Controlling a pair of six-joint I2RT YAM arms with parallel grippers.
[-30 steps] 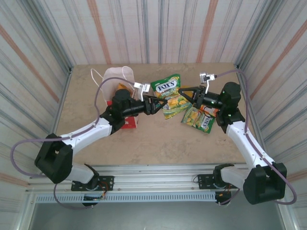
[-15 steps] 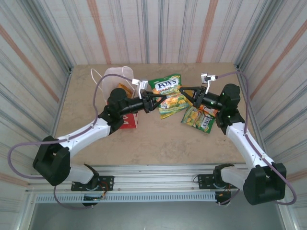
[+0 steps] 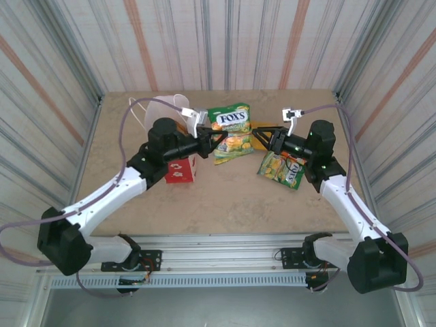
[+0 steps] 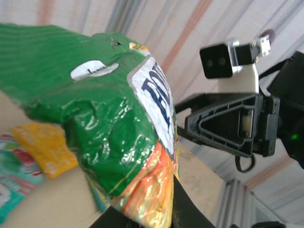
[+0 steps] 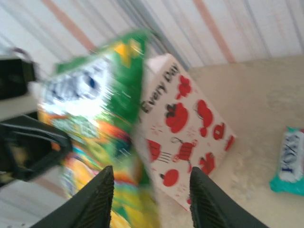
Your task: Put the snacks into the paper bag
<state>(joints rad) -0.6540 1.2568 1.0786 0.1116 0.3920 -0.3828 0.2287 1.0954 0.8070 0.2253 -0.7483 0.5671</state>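
We grip the green FOX'S packet [image 3: 230, 125] by its side with the left gripper [image 3: 218, 140] — probably because the paper bag [image 3: 165, 107] stands on that side; the right gripper [image 3: 259, 133] keeps its fingers apart.

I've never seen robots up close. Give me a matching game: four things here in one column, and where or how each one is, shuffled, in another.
1. green shiny FOX'S packet
2. white paper bag with red apple prints
3. yellow-and-green flat packet
4. right gripper

A. jaws apart, gripping nothing
B. lying on the table's right side
C. on the table's left side
D. pinched by the left gripper

Pairs: 1-D, 2-C, 3-B, 4-A
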